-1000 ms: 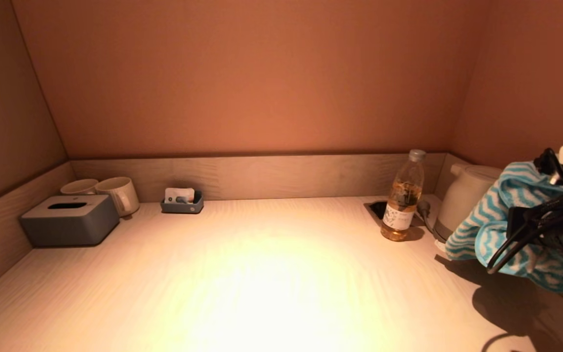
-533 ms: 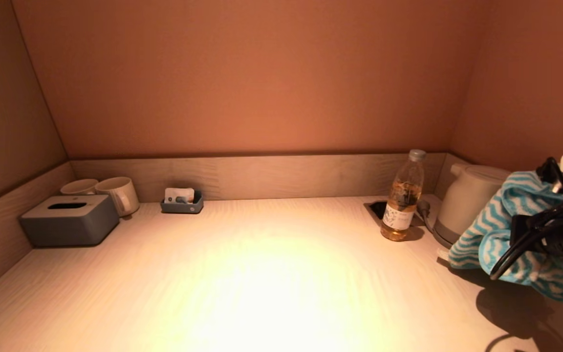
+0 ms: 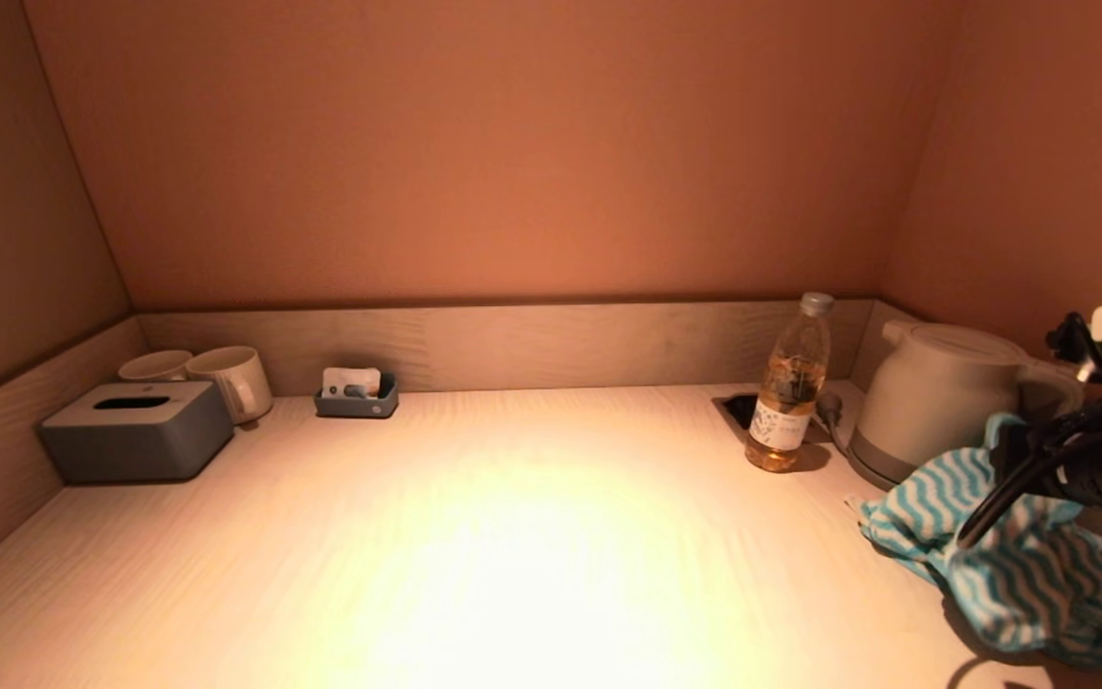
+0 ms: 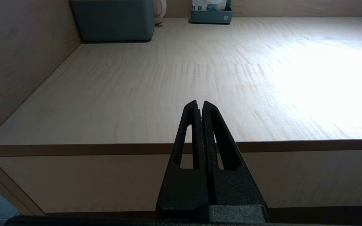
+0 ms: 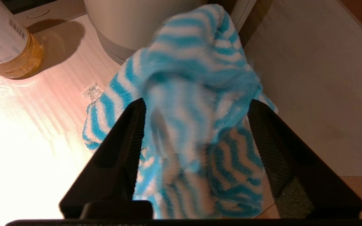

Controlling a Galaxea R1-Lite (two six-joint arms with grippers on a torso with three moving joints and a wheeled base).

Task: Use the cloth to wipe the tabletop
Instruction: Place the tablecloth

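My head camera looks down and forward over the whole counter (image 3: 532,536). My left wrist camera sits low off its front edge, facing the tissue box (image 4: 113,19). My right wrist camera hangs close over the cloth (image 5: 193,103), sharing bottle (image 5: 3,47) and kettle (image 5: 137,22) with the head view.

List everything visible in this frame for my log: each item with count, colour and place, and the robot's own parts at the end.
cloth: 1, blue and white striped, right side of the tabletop, between the right gripper's fingers
tabletop: 1, pale wood, walled on three sides
kettle: 1, grey-beige, back right corner
bottle: 1, clear with amber liquid, beside the kettle
mugs: 2, white, back left
tissue box: 1, grey, in front of the mugs
small tray: 1, grey, holding sachets, against the back wall
left gripper: 1, black, shut, off the front edge
right gripper: 1, black, open around the cloth
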